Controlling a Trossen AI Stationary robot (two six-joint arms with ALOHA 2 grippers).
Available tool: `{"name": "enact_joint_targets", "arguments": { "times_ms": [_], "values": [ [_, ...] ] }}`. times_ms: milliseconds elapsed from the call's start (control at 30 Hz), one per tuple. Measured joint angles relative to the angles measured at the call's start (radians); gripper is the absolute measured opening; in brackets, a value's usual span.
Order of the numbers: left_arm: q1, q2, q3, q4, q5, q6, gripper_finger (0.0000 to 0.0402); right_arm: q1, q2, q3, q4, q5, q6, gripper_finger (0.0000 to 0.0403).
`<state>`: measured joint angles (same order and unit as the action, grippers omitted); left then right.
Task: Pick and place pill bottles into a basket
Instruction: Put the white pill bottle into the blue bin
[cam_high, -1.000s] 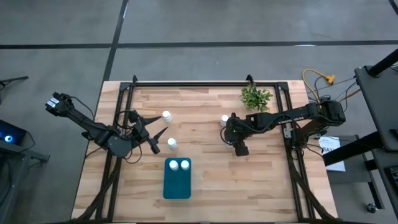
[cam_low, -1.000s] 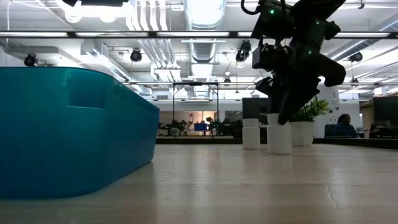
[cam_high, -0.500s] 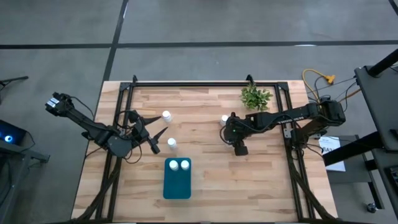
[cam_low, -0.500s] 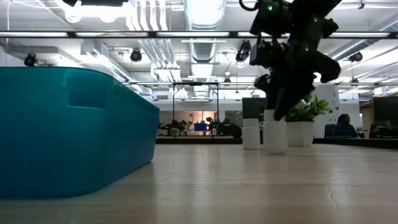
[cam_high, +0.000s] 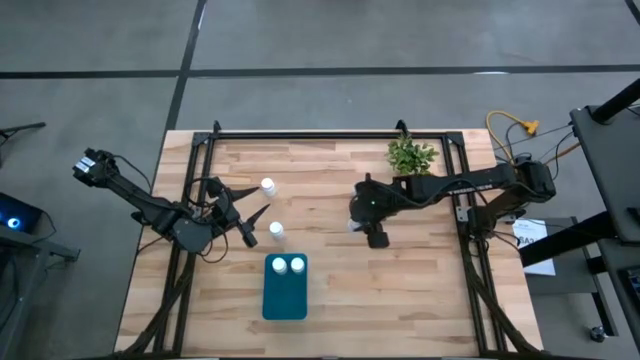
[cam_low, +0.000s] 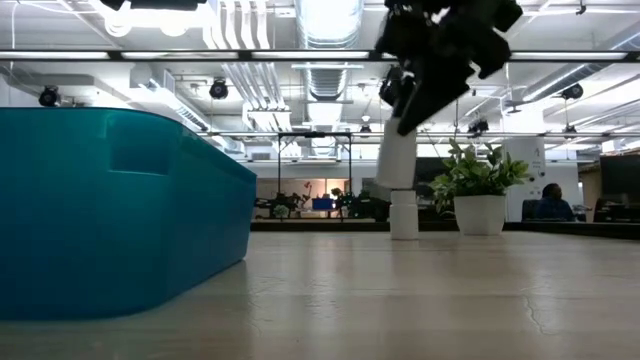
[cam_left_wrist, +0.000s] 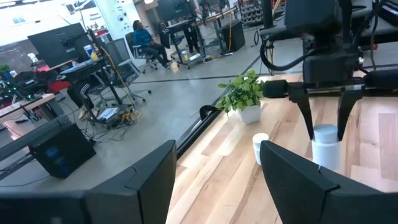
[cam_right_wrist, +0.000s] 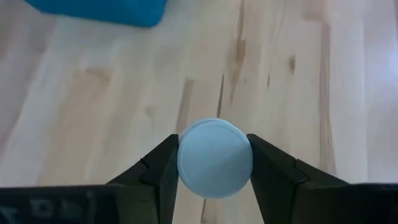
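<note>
right gripper (cam_right_wrist: 214, 163) clamped on a pill bottle (cam_right_wrist: 214, 158) lifted above the table (cam_high: 330, 300), left gripper (cam_high: 252, 221) spread open beside two bottles, teal basket (cam_high: 284, 297) holding two

White pill bottles (cam_high: 270, 208), teal basket (cam_high: 284, 300)

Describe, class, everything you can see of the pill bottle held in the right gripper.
The pill bottle is a small white cylinder with a round white cap, plain and plastic-looking. The right gripper is shut on it, a dark finger pressing each side of the cap. It hangs upright, lifted clear of the wooden table, above another bottle in the low view. It is near the table's middle, not yet over the teal basket.
</note>
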<state>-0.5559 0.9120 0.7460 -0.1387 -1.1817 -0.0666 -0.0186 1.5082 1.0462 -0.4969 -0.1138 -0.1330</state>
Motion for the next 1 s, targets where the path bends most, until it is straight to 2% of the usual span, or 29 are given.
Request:
{"name": "enact_joint_targets", "arguments": {
  "times_ms": [167,500,633,767,1000],
  "values": [
    [0.0,0.0,0.0,0.0,0.0,0.0,0.0215,0.025,0.0,0.037,0.045,-0.042,0.001,0.0149],
    [0.0,0.0,0.0,0.0,0.0,0.0,0.0215,0.117,0.0,0.045,0.333,-0.214,0.0,0.0149],
    [0.0,0.0,0.0,0.0,0.0,0.0,0.0215,0.163,0.006,0.045,0.373,-0.214,-0.024,0.0149],
    [0.0,0.0,0.0,0.0,0.0,0.0,0.0215,0.207,0.006,0.045,0.369,-0.149,-0.1,0.0149],
    [0.0,0.0,0.0,0.0,0.0,0.001,0.0215,0.293,0.034,0.048,0.357,0.129,-0.257,0.0149]
  ]
}}
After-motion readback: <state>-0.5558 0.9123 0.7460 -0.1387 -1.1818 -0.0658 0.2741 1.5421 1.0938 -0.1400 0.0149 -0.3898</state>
